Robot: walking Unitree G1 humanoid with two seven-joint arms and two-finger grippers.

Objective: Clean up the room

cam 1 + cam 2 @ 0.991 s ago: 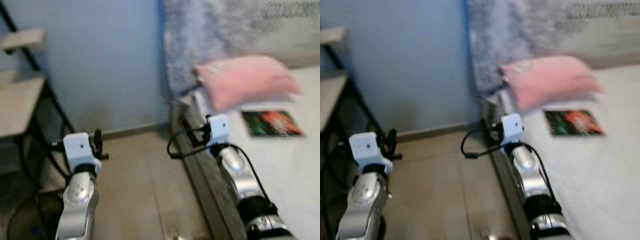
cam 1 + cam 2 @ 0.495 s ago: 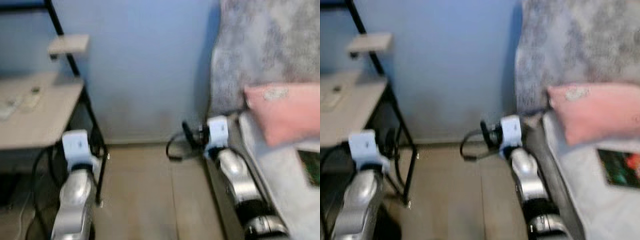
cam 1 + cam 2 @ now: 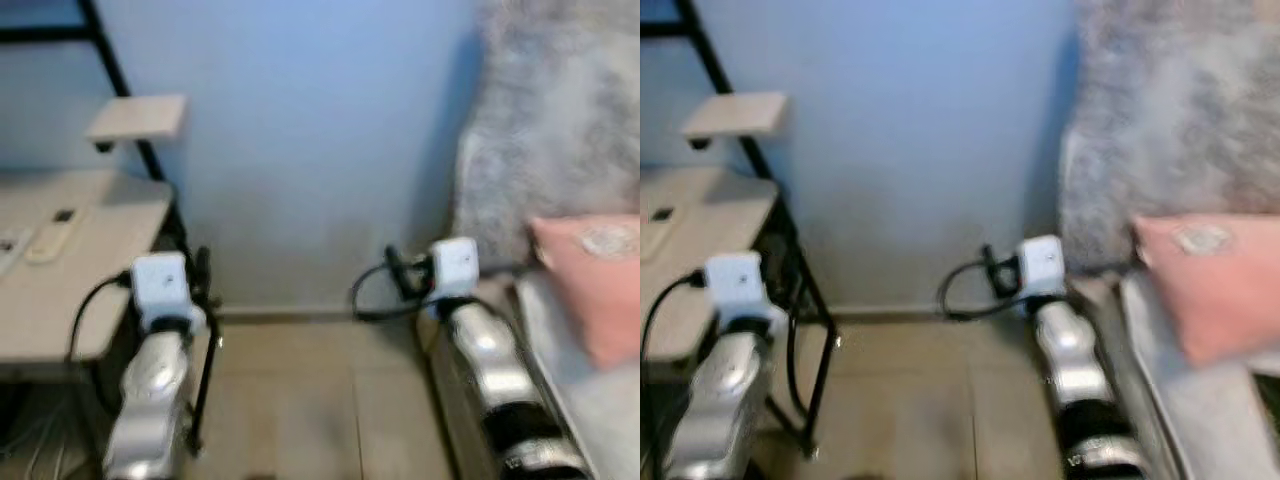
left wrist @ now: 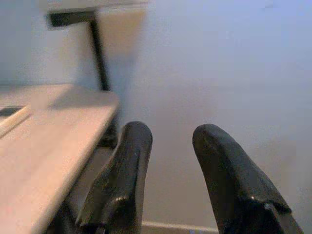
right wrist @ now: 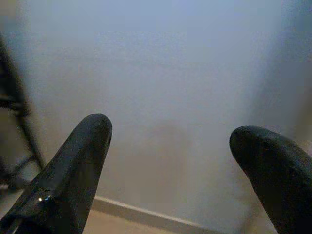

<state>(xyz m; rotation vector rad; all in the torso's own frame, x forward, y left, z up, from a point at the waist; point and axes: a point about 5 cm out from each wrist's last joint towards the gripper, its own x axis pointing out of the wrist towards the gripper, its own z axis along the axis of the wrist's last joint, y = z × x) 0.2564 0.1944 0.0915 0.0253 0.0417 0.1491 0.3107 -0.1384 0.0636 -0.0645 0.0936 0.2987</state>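
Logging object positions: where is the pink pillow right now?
The pink pillow lies on the bed at the robot's right, against the grey headboard, beside the right arm.

A desk (image 3: 60, 290) is standing on the left with a remote (image 3: 52, 232) lying on it; a bed (image 3: 1230, 420) is sitting on the right, a pillow (image 3: 1215, 280) resting on it, and a wall (image 3: 320, 150) is rising behind both.
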